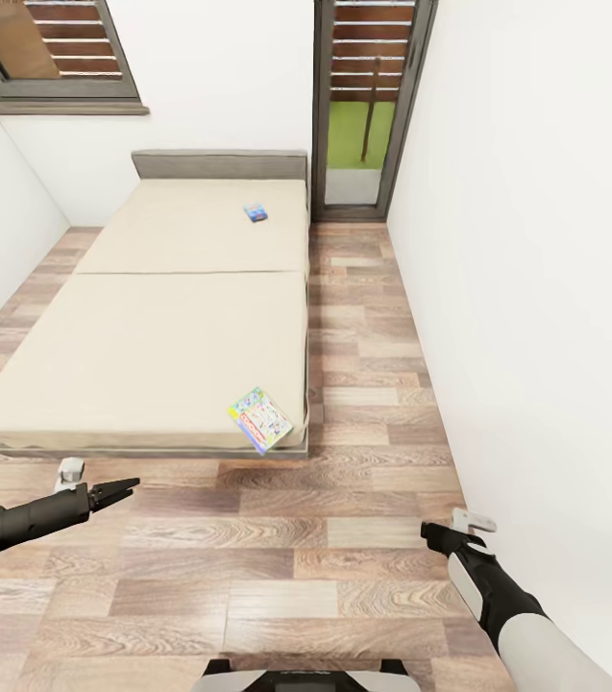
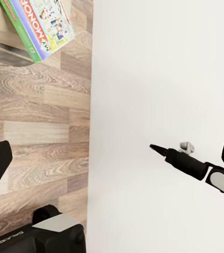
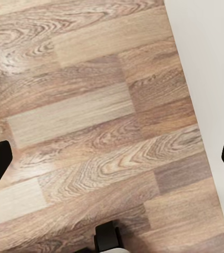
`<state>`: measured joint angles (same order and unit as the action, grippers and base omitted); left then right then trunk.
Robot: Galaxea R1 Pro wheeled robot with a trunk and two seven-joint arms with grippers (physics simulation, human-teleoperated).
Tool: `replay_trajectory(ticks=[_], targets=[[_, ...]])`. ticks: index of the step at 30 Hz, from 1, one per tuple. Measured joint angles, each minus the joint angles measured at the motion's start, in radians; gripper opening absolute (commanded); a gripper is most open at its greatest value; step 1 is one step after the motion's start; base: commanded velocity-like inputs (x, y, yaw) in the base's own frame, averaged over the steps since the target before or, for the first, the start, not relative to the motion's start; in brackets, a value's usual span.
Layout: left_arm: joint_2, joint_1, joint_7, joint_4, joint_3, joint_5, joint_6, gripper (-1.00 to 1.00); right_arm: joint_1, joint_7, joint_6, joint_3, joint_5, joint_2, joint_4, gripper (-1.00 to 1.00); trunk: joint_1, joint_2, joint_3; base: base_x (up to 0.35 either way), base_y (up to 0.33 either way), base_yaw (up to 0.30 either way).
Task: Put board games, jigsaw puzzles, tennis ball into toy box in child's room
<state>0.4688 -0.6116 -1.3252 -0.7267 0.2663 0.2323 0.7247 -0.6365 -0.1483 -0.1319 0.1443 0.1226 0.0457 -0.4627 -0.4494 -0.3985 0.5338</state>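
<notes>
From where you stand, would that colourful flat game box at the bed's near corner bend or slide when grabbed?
The colourful flat printed game box looks rigid, so probably stiff. Its glossy cover may be slippery. It overhangs the cream bed edge, so a nudge might tip it off.

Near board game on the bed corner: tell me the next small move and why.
Probably roll the base forward toward the bed. The near board game lies at its near corner, by the aisle, and a second board game lies near the headboard. Both grippers, left and right, hang over bare wood floor, short of the bed and holding nothing.
</notes>
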Motion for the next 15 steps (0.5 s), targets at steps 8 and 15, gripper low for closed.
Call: replay_trajectory(ticks=[8,15], targets=[[-0.003,0.000,-0.001,0.000,-0.001,0.000,0.000,1.00,0.000,0.000,0.000,0.000,0.000,-0.002,0.000,1.00,0.000,0.000,-0.013,0.000,0.000,0.000],[-0.004,0.000,0.000,0.000,-0.001,-0.001,0.000,1.00,0.000,0.000,0.000,0.000,0.000,-0.001,0.000,1.00,0.000,0.000,-0.025,0.000,0.000,0.000]])
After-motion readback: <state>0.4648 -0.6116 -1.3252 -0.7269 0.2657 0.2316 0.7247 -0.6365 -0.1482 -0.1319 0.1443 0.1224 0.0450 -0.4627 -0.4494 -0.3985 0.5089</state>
